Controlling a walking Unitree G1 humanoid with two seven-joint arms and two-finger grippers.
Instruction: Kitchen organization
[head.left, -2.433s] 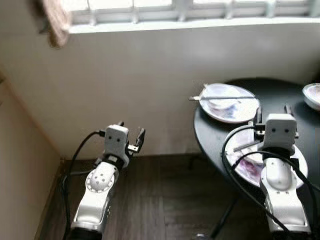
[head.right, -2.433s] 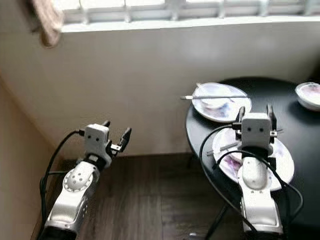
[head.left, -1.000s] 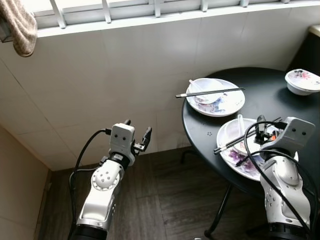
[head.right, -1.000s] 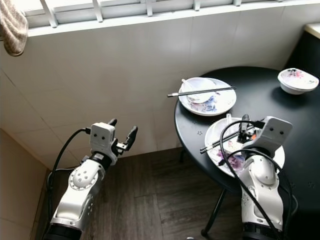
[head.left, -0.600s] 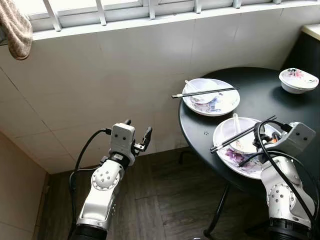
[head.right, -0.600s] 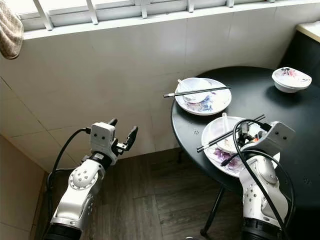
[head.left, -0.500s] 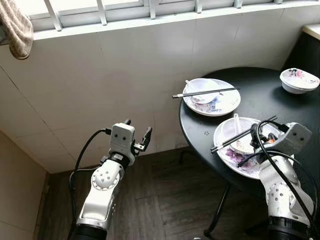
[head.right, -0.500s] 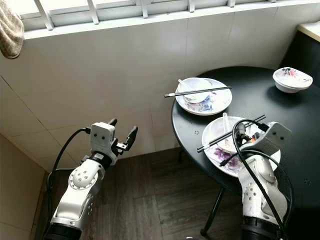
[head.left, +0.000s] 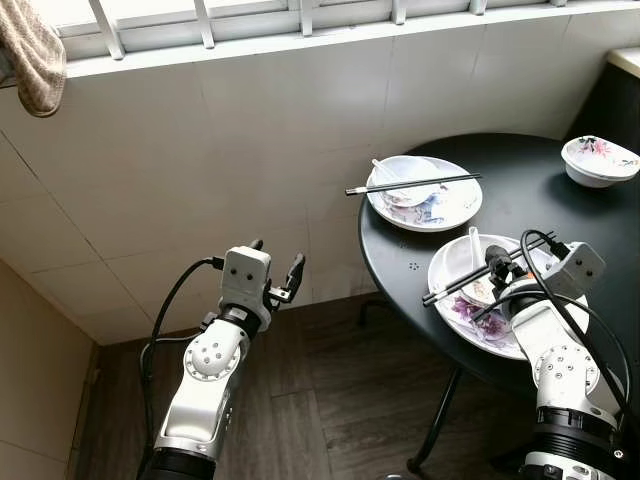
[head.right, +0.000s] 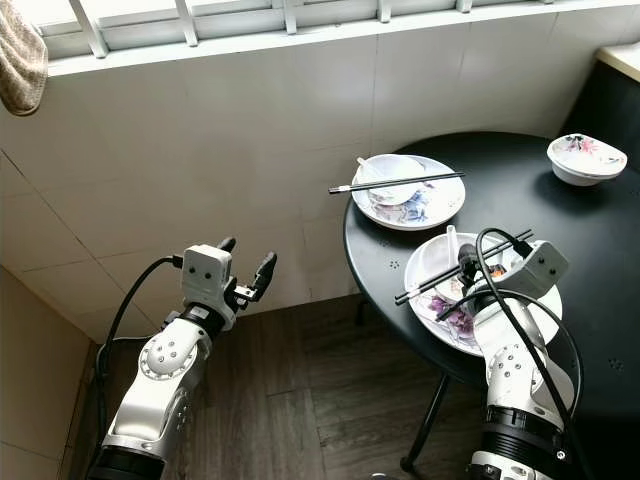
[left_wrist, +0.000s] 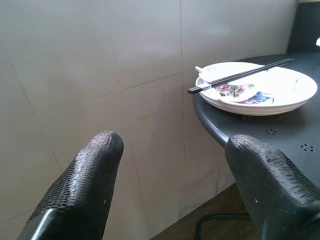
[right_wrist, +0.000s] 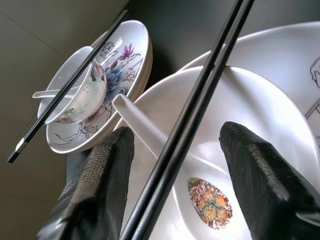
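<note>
White plates (head.left: 452, 207) and bowls (head.left: 596, 160) with purple-pink floral prints sit on a black round table (head.left: 530, 180); black chopsticks (head.left: 412, 184) cross them; a beige towel (head.left: 32, 50) hangs above white tiles.

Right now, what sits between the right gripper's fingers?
In the right wrist view, the right gripper is open, and the pair of black chopsticks runs between its fingers, lying across the white bowl with the white spoon inside it.
</note>
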